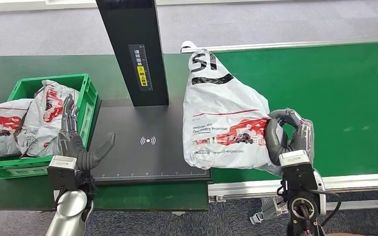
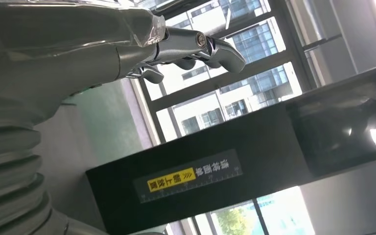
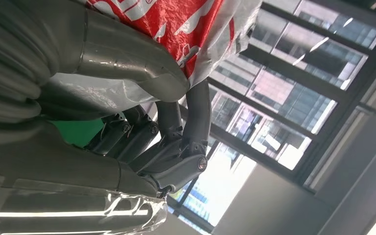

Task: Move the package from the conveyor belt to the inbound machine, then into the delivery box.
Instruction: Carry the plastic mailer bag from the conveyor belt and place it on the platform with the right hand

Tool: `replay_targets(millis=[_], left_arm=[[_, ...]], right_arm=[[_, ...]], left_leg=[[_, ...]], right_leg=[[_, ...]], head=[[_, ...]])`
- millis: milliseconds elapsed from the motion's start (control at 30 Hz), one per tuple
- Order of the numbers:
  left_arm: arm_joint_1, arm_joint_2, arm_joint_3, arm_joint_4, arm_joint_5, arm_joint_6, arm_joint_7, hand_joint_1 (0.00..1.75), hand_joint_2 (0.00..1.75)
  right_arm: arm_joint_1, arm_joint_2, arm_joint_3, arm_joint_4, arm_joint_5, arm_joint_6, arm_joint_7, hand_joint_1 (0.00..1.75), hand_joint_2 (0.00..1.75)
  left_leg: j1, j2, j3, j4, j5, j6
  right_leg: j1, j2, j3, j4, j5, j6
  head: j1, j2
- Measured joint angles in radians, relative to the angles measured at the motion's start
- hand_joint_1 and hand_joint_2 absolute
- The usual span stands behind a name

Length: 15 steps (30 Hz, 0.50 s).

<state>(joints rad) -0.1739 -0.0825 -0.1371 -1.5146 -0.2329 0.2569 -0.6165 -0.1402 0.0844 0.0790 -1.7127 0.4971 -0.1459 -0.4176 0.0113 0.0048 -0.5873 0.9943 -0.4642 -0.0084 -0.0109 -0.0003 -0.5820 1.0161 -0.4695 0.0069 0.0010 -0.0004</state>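
A white plastic package (image 1: 221, 118) with red and black print is held up half over the green conveyor belt (image 1: 334, 98) and half over the black inbound machine plate (image 1: 142, 147). My right hand (image 1: 286, 135) grips its right edge, fingers curled around the plastic; the right wrist view shows the red print (image 3: 176, 24) pressed against the thumb. My left hand (image 1: 78, 140) hovers open over the left edge of the plate, beside the green delivery box (image 1: 86, 96), fingers spread and thumb out. The left wrist view shows the fingers (image 2: 196, 46) holding nothing.
The machine's black scanner post (image 1: 135, 49) stands at the back of the plate, also seen as a black post (image 2: 225, 171) with a yellow label. The green box holds other white packages (image 1: 34, 120). A metal rail (image 1: 325, 183) edges the belt's near side.
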Motion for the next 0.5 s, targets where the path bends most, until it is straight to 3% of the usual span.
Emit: replay_targets(millis=[200,333,500], left_arm=[[-0.017,0.012,0.025,0.0,-0.008,0.011,-0.003,0.0,1.75],[-0.035,0.023,0.061,0.001,-0.024,0.03,-0.003,0.0,1.75],[-0.032,0.034,0.12,0.002,-0.039,0.04,-0.005,0.0,1.75]], right_arm=[[-0.056,-0.007,0.06,0.025,-0.024,0.106,0.015,1.75,1.75],[-0.137,0.003,0.13,0.159,-0.078,0.21,0.012,1.75,1.75],[-0.224,0.031,0.2,0.375,-0.121,0.243,-0.007,1.75,1.75]], left_leg=[[0.0,0.001,0.001,0.0,0.0,0.0],[0.001,0.001,0.001,0.0,0.001,0.0],[0.001,0.001,0.001,0.0,0.001,-0.001]], right_leg=[[0.0,0.0,0.001,0.0,0.0,0.0],[0.001,0.0,0.002,0.0,0.0,0.0],[0.001,0.0,0.002,0.001,0.0,0.0]], head=[[0.0,0.0],[0.0,0.0],[0.0,0.0]])
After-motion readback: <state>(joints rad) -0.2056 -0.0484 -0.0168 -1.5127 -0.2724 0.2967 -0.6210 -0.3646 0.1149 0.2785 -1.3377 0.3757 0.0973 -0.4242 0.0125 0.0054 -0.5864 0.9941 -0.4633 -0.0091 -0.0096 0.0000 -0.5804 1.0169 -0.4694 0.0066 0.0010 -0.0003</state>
